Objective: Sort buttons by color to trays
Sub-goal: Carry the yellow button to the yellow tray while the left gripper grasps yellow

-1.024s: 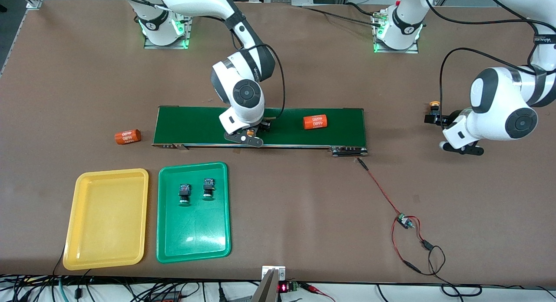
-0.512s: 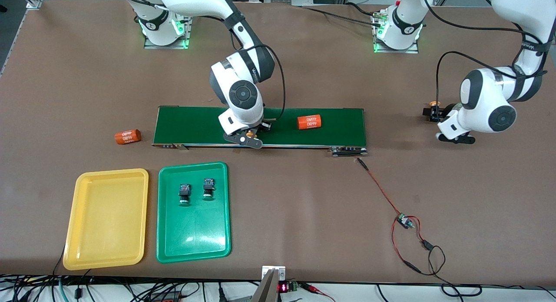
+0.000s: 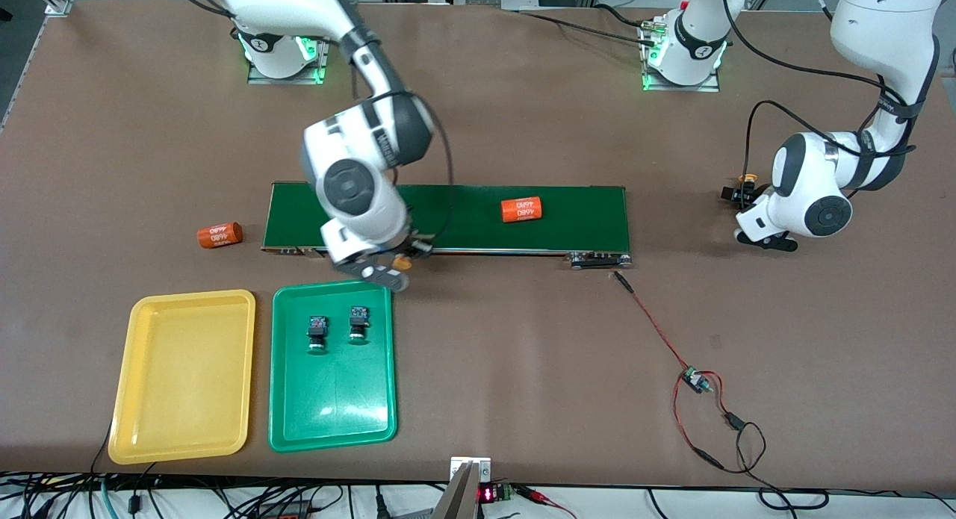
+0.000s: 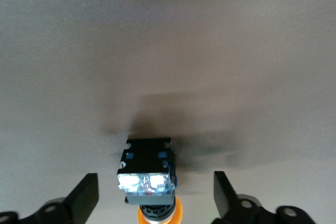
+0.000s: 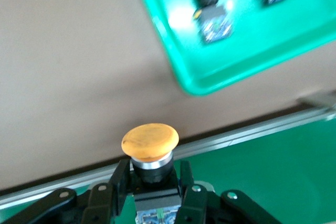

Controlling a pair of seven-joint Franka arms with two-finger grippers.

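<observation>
My right gripper (image 3: 390,269) is shut on a yellow-orange button (image 3: 402,263), whose black body sits between the fingers (image 5: 118,182) with the cap (image 5: 150,141) sticking out. It hangs over the belt's edge, by a corner of the green tray (image 3: 332,407). Two green buttons (image 3: 317,332) (image 3: 358,325) lie in that tray. The yellow tray (image 3: 183,377) beside it holds nothing. At the left arm's end of the table, my left gripper (image 3: 739,199) stands open around a second yellow-orange button (image 4: 147,169); its fingers (image 4: 84,198) do not touch it.
A dark-green conveyor belt (image 3: 582,213) crosses the middle of the table with an orange "4680" cylinder (image 3: 520,209) on it. Another such cylinder (image 3: 219,235) lies on the table past the belt's end. A red wire with a small board (image 3: 694,381) trails nearer the front camera.
My right gripper shut on the button, lifted it off the belt and carried it toward the green tray. My left gripper came down around the other button. The cylinder rode along the belt.
</observation>
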